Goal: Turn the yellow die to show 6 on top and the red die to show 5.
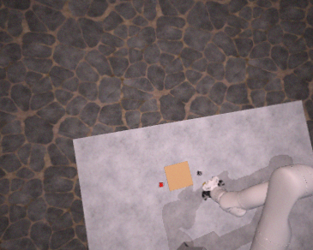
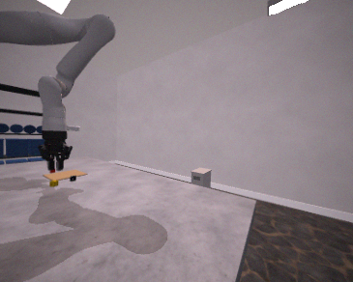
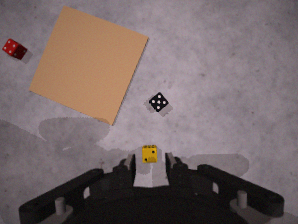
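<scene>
Yellow die (image 2: 54, 183) (image 3: 149, 154): two pips up, on worktop, off mat. Red die (image 1: 161, 185) (image 2: 52, 171) (image 3: 14, 49): off mat, beside the edge away from black die. Black die (image 1: 199, 173) (image 2: 73, 179) (image 3: 158, 102): five up, on worktop. Mat (image 1: 178, 175) (image 2: 66, 175) (image 3: 90, 65): tan, square, between red and black.
</scene>
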### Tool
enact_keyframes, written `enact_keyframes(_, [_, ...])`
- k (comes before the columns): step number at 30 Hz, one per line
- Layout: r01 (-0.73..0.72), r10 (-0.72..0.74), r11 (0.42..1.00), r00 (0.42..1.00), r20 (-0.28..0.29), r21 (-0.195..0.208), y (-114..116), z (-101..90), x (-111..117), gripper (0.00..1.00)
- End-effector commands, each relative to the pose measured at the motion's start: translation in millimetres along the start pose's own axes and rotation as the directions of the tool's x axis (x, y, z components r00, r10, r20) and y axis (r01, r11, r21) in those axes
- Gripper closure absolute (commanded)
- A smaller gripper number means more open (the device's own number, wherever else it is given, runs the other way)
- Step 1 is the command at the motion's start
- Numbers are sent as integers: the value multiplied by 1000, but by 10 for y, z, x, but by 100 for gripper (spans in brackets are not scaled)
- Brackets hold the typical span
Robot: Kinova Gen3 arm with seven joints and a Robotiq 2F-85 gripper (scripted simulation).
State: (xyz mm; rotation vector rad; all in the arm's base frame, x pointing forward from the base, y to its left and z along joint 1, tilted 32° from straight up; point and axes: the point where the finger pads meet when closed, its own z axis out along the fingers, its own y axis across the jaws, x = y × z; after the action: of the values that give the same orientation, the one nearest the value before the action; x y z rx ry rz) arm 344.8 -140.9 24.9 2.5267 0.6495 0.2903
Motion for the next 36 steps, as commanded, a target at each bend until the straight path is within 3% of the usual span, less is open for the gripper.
enact_keyframes(1, [-3,3,1000,1000,12,3,-8,67,-48,65])
enact_keyframes(20, [-3,3,1000,1000,12,3,-10,301,-54,65])
enact_keyframes(36, [-3,3,1000,1000,12,3,-11,335,-55,65])
